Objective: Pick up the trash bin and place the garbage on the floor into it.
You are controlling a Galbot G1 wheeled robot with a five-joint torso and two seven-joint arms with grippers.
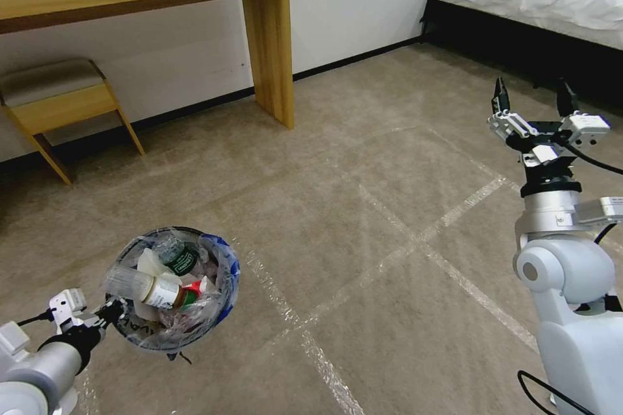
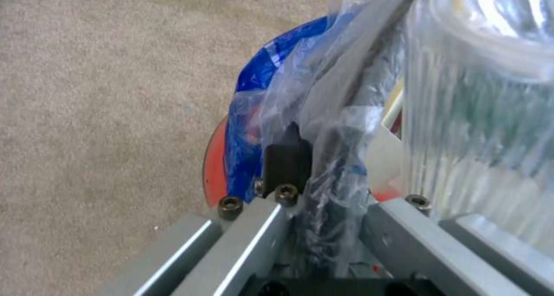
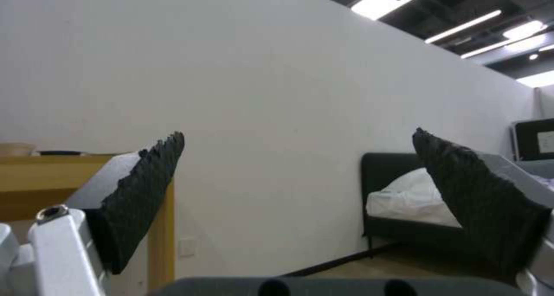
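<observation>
Small round red plastic trash bin (image 1: pixel 224 285) in crinkly blue-printed liner, full of bottles and wrappers (image 1: pixel 170 282), above carpet, rim clamped by left gripper (image 1: pixel 111 312). Right gripper (image 1: pixel 535 98) raised (ridged black pads spread wide, empty).

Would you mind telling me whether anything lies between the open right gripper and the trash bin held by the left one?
Nothing visible does. Bare carpet separates the right gripper from the trash bin, which the left gripper holds by its rim.
</observation>
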